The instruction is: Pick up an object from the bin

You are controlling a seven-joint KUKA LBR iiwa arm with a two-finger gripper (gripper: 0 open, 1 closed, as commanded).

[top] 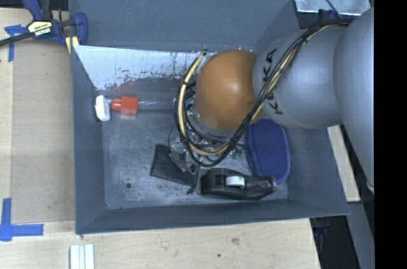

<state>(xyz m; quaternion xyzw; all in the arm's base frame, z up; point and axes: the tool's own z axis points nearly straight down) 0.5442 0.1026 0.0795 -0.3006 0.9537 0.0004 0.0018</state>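
Looking down, the arm (318, 83) comes in from the right. Its orange cover (226, 89) masks the end effector (184, 159), so I cannot tell whether that is open or closed. It hangs low over a black flat piece (165, 167) on the near middle of the bin (95, 166) floor. A black tape dispenser (238, 185) and a blue oval pad (270, 150) lie to its right. An orange-capped clear tube (127, 105) lies far left.

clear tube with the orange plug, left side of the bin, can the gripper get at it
Probably yes: the clear tube lies alone on bare floor of the bin, nothing on it. The gripper is mid-bin by a black flat piece, with open floor between. The nearby back wall may hinder.
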